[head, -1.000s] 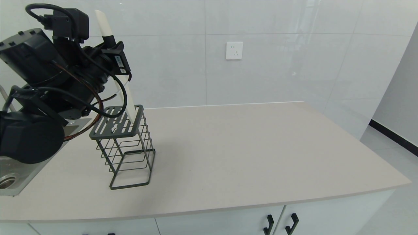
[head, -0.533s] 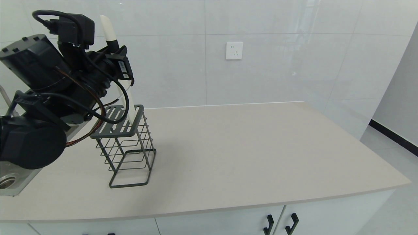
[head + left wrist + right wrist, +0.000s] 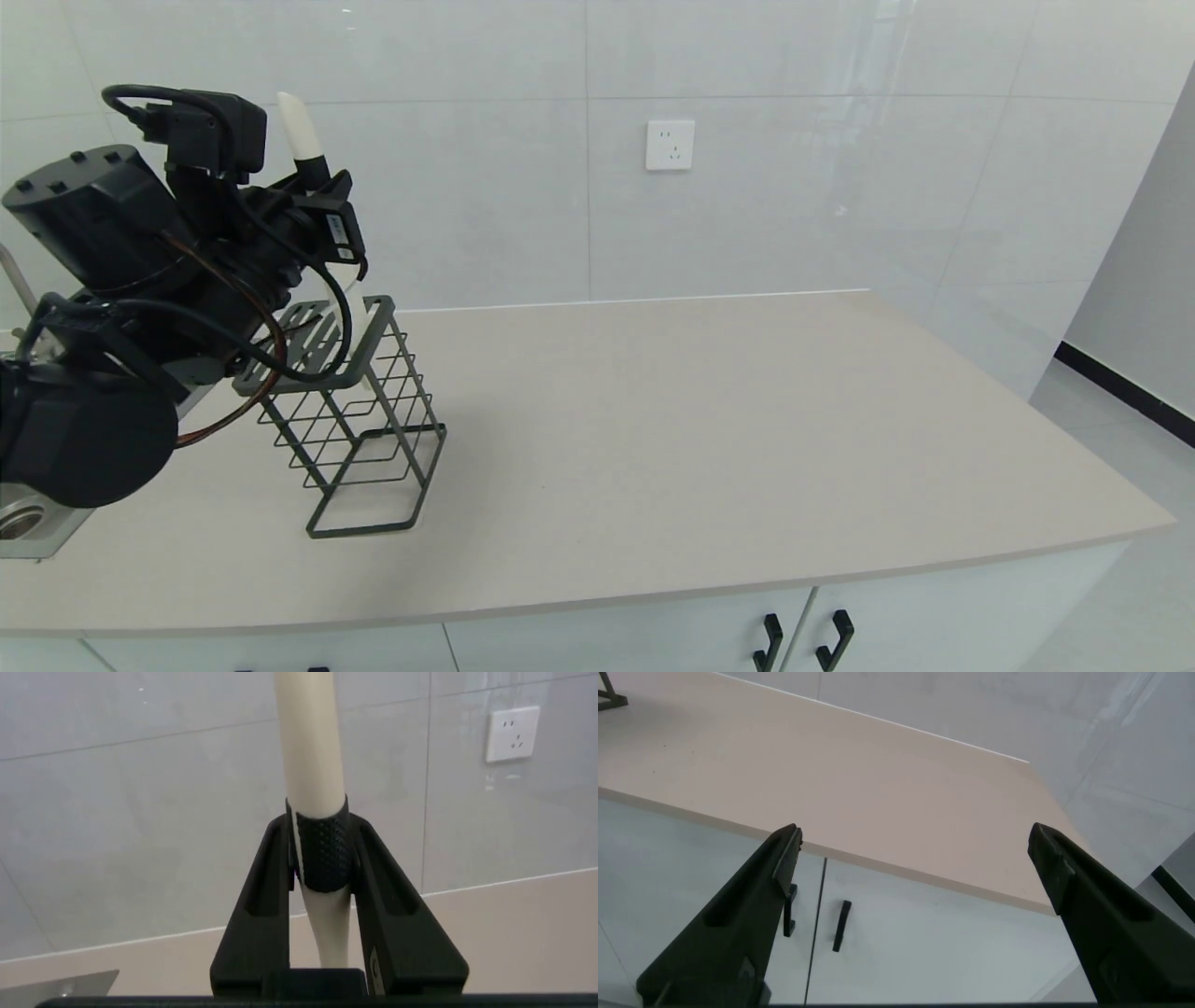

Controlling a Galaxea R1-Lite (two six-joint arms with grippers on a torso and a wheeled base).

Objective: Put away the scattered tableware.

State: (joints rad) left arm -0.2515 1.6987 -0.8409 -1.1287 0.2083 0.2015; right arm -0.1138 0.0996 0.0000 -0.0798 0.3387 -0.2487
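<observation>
The cream-white long utensil [image 3: 299, 126] with a black textured band stands upright, clamped in the left pincer [image 3: 322, 191], its lower end just below reaching the slotted top of the leaning black wire rack [image 3: 373, 411], so stowing looks half done, with lowering and release left.

The left arm [image 3: 103, 224], beside and above the wire rack [image 3: 373, 420], is matt black: bulky rounded joint housings, one with a row of small screw heads. A thick black cable [image 3: 140, 93] loops over a boxy module, and thin reddish-brown wires [image 3: 275, 359] curve beneath. The left gripper [image 3: 318, 849] bears a white printed label and plain black fingers [image 3: 327, 863]. The right gripper [image 3: 915, 838] has plain, angular black fingers.
</observation>
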